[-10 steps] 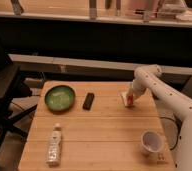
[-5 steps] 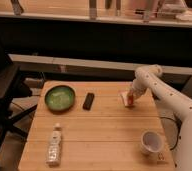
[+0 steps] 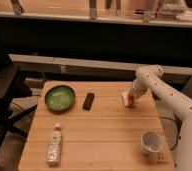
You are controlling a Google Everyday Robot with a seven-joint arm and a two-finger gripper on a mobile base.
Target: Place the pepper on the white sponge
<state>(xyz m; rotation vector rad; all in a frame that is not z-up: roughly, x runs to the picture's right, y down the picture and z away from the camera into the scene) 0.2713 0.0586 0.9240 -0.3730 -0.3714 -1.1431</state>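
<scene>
"How far has it got, from where you're standing?"

"The robot's two-finger gripper (image 3: 132, 98) is down low toward the far right corner of the slatted wooden table (image 3: 99, 135). It's right over the small flat whitish rectangular sponge (image 3: 125, 95). The little orange-red pepper (image 3: 131, 102) shows just beneath it, at the side of the sponge nearer the table's right edge."

"So it's on the sponge?"

"As good as, I'd say, since it overlaps the pad's edge. I can't make out whether it rests there or hangs just above. (The white arm hides part of the pad from this side.)"

"Gripping it, or let go?"

"I cannot tell whether the gripper has hold of the pepper or not."

"What's left, then?"

"By my reckoning the carrying is done. What remains is the release, if that isn't done yet, and then lifting clear without dragging the pepper along. It sits toward the pad's edge, so it might roll off onto the wood."

"Anything in the way?"

"No. The round green bowl (image 3: 59, 97) is toward the far left corner, with a small black rectangular block (image 3: 89, 100) just beside it. A long white plastic bottle (image 3: 54, 145) lies near the near left corner, and a white cup (image 3: 151, 142) stands near the near right corner. All are well apart from the sponge."
</scene>
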